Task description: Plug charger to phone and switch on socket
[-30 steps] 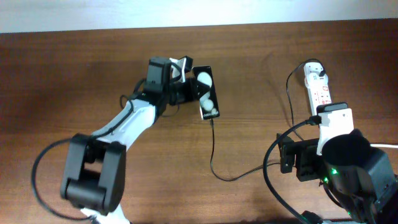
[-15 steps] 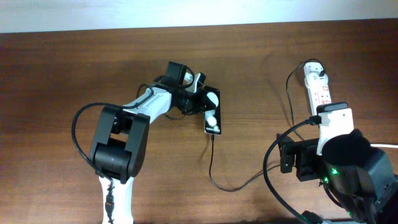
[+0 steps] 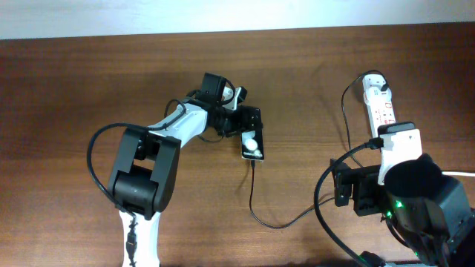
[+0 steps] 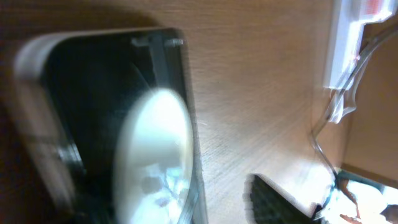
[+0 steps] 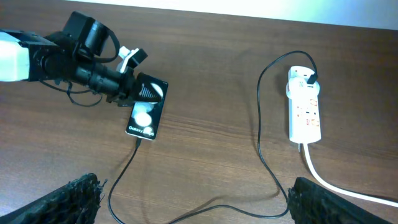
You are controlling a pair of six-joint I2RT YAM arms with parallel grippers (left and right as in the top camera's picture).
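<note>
The black phone (image 3: 252,139) lies on the wood with a white circle on its face, also in the right wrist view (image 5: 145,111) and blurred and close in the left wrist view (image 4: 118,112). My left gripper (image 3: 240,119) is at its far end, jaws parted; one dark fingertip (image 4: 273,202) stands clear of the phone's edge. The charger cable (image 3: 256,200) meets the phone's near end, loops across the table and rises to the white socket (image 3: 380,104). My right gripper (image 5: 205,202) hangs open and empty above the cable loop.
The socket's thick white cord (image 5: 336,183) runs toward the right arm's base (image 3: 419,204). The left arm (image 3: 159,141) stretches diagonally across the table's left half. Bare wood lies between phone and socket.
The left arm swung round and brought the phone down and nearer the front. Its jaws, shut on the phone before, now stand apart from it. The right arm has not moved.
</note>
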